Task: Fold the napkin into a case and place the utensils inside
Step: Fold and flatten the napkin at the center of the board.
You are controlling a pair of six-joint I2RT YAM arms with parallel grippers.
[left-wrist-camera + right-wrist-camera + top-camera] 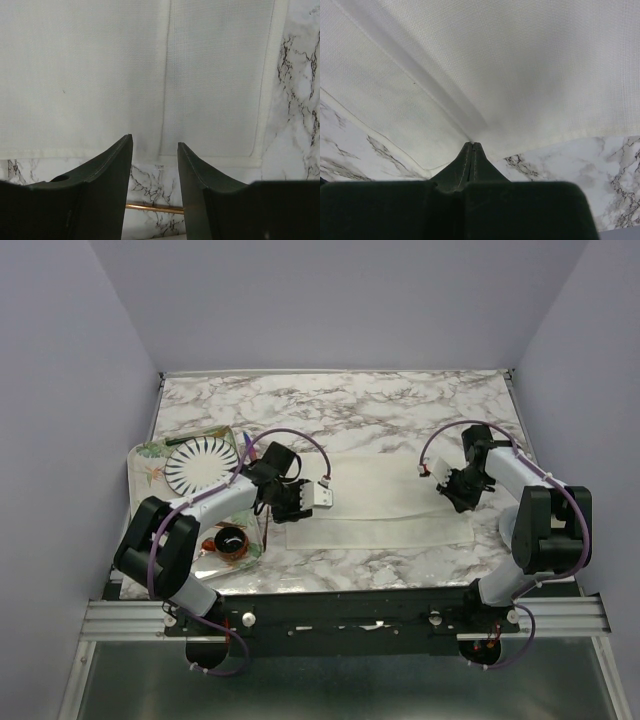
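The cream napkin (385,505) lies flat across the middle of the marble table, with a folded layer over a longer lower strip. My left gripper (291,503) is at its left end, open and empty; in the left wrist view (155,141) the jaws stand apart over the napkin's (90,75) hem. A thin copper-gold handle (152,208) lies on the marble between the fingers. My right gripper (459,494) is at the napkin's right end; in the right wrist view (472,144) it is shut on the napkin's (510,65) edge, pulling up a crease. The purple-blue utensil lies at the tray's right edge.
A tray (145,455) at the left holds a white plate with black radial stripes (200,465). A small dark brown bowl (232,540) sits near the left arm. Bare marble (340,405) lies behind the napkin. Grey walls close in the table.
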